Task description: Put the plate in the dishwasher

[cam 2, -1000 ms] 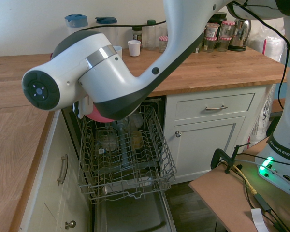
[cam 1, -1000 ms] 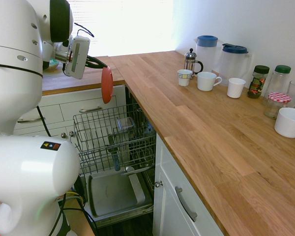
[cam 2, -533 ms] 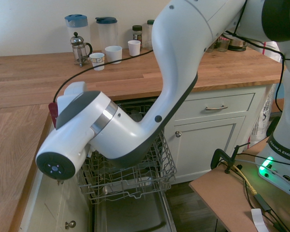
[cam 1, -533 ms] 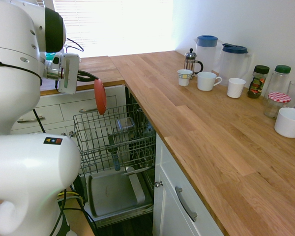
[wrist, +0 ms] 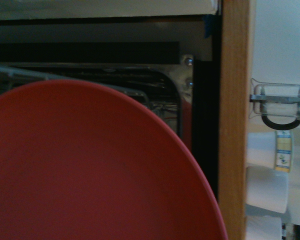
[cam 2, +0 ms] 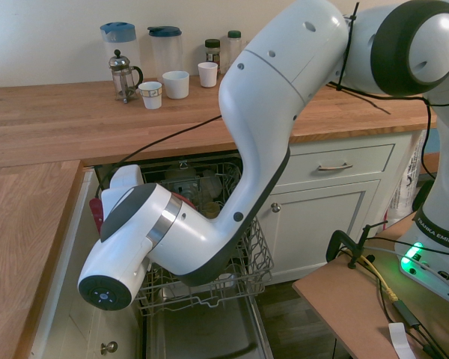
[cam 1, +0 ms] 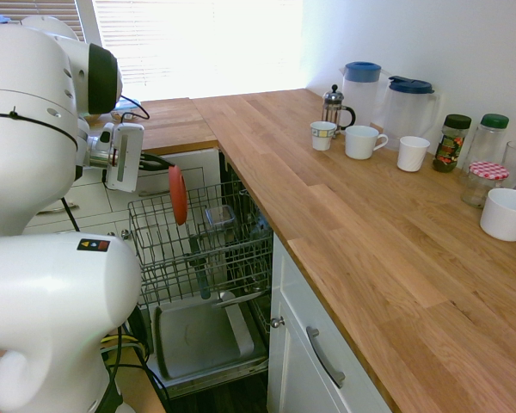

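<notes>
Right, in the first exterior view I have the gripper (cam 1: pixel 165 163) clenched on the plate (cam 1: pixel 179 195), which hangs on edge just above the far left corner of the pulled-out wire rack (cam 1: pixel 202 245) of the dishwasher (cam 1: pixel 208 337). The plate is not yet between the tines. My worry here is the rim catching on the rack's upper wire or the tines as I lower it; that could twist the plate in the fingers or nudge the rack along its rails. Letting go too high would let it topple flat instead of standing in a slot.

In the second exterior view my own arm covers most of the rack, and only a red sliver of the plate (cam 2: pixel 96 213) shows beside the wrist. I cannot see the fingers here, nor which row of tines sits under the plate.

In the wrist view the plate (wrist: pixel 90 170) fills most of the picture, blurred. Behind it I make out the dark dishwasher opening (wrist: pixel 115 60) and the wooden countertop edge (wrist: pixel 235 120), but nothing of the slot I am aiming for.
</notes>
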Available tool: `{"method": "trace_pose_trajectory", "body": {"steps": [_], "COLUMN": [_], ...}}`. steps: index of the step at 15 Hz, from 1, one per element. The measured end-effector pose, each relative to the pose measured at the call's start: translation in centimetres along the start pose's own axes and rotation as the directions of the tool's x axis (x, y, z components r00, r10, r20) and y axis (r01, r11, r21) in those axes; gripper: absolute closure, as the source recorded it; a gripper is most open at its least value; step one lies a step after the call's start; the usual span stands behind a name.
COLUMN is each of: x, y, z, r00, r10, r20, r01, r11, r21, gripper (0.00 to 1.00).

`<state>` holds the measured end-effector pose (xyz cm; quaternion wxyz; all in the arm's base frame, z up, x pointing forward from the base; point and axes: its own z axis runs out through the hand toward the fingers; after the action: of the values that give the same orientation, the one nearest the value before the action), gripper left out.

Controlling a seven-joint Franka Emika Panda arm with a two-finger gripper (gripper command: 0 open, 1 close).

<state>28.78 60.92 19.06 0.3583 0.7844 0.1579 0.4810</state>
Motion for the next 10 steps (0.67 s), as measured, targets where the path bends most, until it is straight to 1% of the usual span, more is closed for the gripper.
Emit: {"method": "trace_pose_trajectory", "body": {"steps": [10], "x": [-3.3], "y": [-5.4], "z": [2.4], "r00": [0.999], "r10": [0.029], "r20": [0.040], "r01": [-0.031], "r11": [0.999], "r21": [0.042], "gripper": [1.00]}}
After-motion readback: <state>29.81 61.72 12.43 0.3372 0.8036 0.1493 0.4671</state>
